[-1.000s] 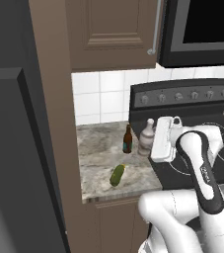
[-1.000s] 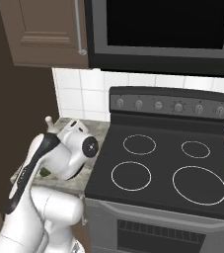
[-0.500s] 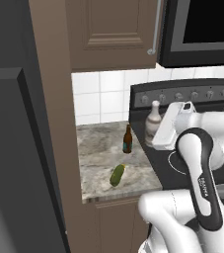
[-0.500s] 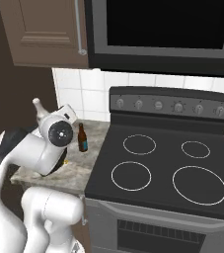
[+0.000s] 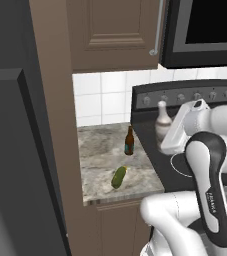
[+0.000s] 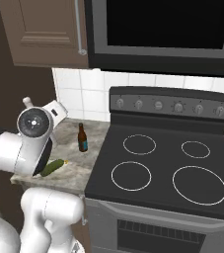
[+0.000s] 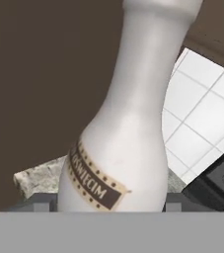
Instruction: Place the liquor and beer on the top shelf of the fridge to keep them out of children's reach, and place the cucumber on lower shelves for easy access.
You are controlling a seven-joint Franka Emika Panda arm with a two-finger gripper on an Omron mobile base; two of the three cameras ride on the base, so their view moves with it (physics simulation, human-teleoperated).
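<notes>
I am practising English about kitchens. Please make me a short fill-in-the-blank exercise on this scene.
1. The gripper holds the pale ____ bottle.
2. The beer stands ____ on the counter.
3. The cucumber is the colour ____.
4. The stove has ____ round burners.

Missing words: liquor; upright; green; four

Lighting is even and diffuse in all three views, with no visible lamp. Rendering is sharp; no motion blur, no edge distortion. The fridge [image 5: 15,150] door reads dim and flat. The counter [image 5: 100,160] is moderately bright; the cucumber [image 5: 118,177] and the beer [image 5: 129,141] cast only faint, soft shadows. The stove top [image 6: 168,173] shows no glare. In the hand view the liquor [image 7: 128,133] is close and crisp, softly shaded along its right side.
</notes>
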